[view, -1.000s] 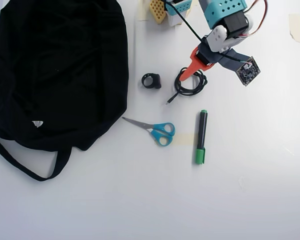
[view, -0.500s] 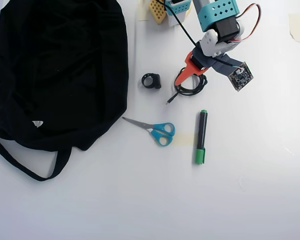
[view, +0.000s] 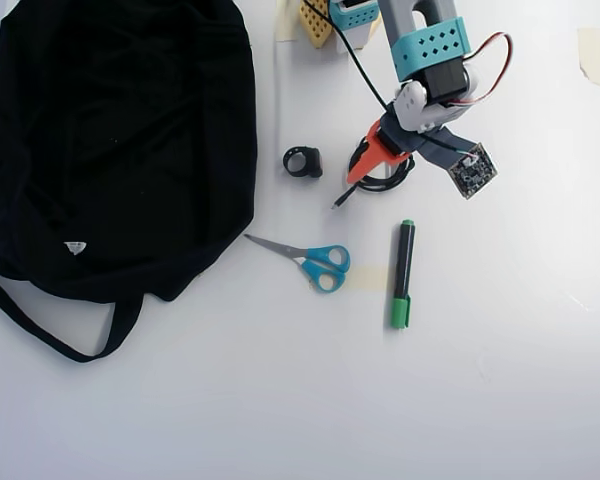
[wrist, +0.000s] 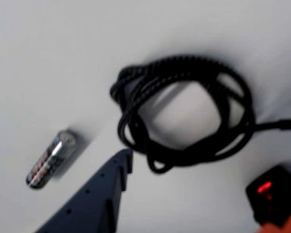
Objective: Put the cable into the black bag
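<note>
1. Overhead view, left: the black bag (view: pixel 120 140) fills the upper left of the frame, its strap trailing low.
2. Centre: a black ring clip (view: pixel 303 161) lies above the scissors (view: pixel 315 262).
3. Upper centre-right: the cable (view: pixel 380 175) is coiled on the table, under the gripper (view: pixel 358 172); jaw opening cannot be told.
4. Lower right of the coil: a green marker (view: pixel 403 273).
5. Wrist view: the coil (wrist: pixel 184 111) lies just beyond the dark fingertip (wrist: pixel 121 160); a battery (wrist: pixel 51 159) lies at lower left.
</note>
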{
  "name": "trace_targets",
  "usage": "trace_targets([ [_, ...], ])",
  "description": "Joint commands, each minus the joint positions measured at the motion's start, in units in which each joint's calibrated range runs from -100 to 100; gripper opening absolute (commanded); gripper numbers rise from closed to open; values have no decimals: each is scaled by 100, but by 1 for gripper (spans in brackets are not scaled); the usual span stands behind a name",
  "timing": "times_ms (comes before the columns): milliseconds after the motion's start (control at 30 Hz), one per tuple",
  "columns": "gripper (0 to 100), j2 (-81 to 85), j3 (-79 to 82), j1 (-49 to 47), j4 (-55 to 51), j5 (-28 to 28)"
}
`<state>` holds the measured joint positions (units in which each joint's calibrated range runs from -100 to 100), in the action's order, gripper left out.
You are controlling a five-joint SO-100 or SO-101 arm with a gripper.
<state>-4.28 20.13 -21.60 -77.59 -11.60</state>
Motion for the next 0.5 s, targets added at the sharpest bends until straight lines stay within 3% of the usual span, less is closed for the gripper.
trace_targets([
  [0,43,-12,-45,58,102,-30],
  [467,43,-21,9,283,102,38],
])
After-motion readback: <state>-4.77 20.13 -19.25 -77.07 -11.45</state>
